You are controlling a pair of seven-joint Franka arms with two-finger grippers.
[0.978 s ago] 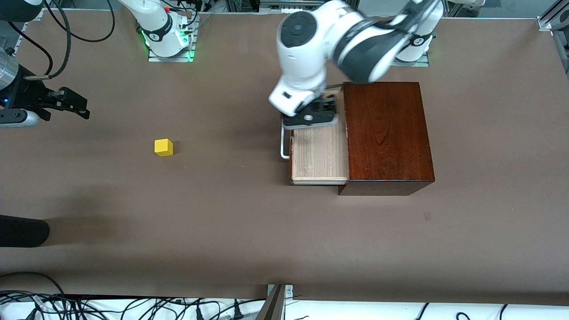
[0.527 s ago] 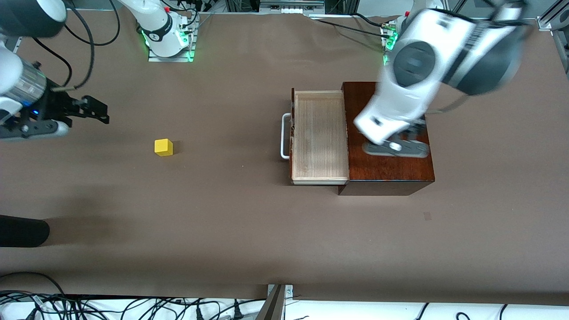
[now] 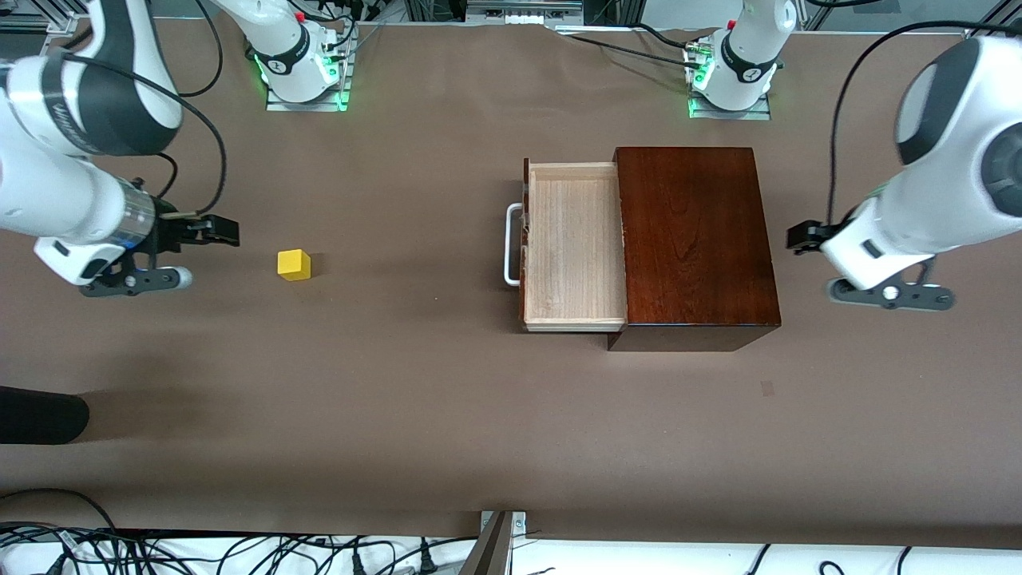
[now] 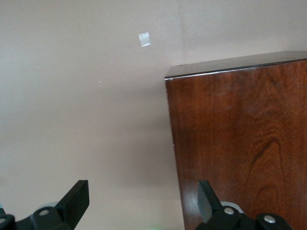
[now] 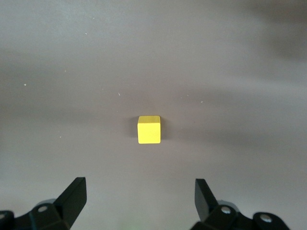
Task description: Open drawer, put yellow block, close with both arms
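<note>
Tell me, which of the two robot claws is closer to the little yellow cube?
The right gripper, at the right arm's end of the table beside the yellow block. The left gripper is past the wooden box.

- The glossy dark mahogany wooden box (image 4: 242, 143) runs off the left wrist view at three and six o'clock; its pale drawer is out of that frame.
- The black two-finger left gripper (image 4: 144, 203) and right gripper (image 5: 139, 199) show only fingertips, cut at six o'clock.
- A dark rounded object (image 3: 40, 416) is cropped at nine o'clock in the front view; what it is cannot be told.
</note>
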